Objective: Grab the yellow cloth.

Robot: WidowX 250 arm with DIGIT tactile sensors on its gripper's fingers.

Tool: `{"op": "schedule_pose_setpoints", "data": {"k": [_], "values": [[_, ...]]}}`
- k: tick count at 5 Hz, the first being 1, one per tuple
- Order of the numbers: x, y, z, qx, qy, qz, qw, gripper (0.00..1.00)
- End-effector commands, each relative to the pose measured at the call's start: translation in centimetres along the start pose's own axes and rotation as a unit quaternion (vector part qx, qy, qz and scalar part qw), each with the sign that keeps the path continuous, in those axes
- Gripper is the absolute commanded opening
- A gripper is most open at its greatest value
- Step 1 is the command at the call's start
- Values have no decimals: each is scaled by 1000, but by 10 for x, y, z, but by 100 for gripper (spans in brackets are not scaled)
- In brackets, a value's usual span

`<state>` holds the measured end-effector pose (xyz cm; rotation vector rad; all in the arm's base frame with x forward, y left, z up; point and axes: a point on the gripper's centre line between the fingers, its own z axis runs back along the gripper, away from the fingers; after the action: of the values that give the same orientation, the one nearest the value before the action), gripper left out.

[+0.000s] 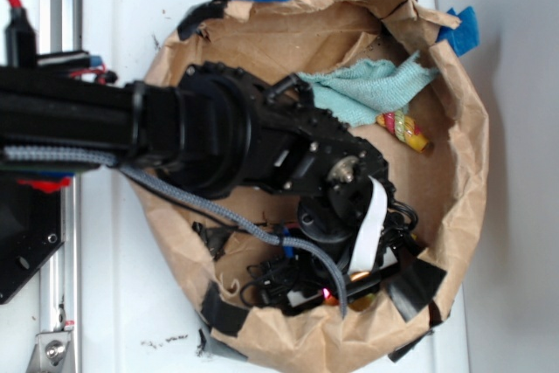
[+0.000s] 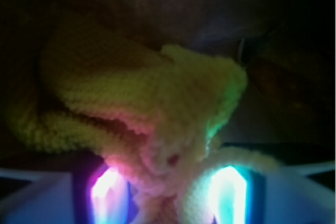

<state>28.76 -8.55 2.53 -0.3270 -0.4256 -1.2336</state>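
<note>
Yellow cloth [image 2: 152, 108] between fingers [image 2: 107, 192], paper-lined bin [image 1: 463, 128]

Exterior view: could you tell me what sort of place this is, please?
Probably a lab robot-training bench: a taped brown paper bin on a white tabletop, holding a teal cloth and rope, with the gripper closing on a yellow cloth.

No text, label or number can be read anywhere.

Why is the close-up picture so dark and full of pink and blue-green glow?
Wrist view: dim and soft-focused, the yellow cloth pressed close to the lens, coloured light glowing from the end effector fingers. Exterior view: evenly bright, slightly blurry, the black arm blocking much of the paper bowl.
</note>
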Motion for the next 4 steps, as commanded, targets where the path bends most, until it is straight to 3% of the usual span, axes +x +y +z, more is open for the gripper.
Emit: {"op": "schedule_pose_setpoints", "data": {"k": [1, 2, 3, 4], "values": [[13, -24, 23, 48, -13, 39, 998, 0], [11, 9, 52, 68, -19, 46, 996, 0], [11, 21, 87, 99, -28, 85, 991, 0], [7, 34, 117, 128, -16, 176, 976, 0]]}}
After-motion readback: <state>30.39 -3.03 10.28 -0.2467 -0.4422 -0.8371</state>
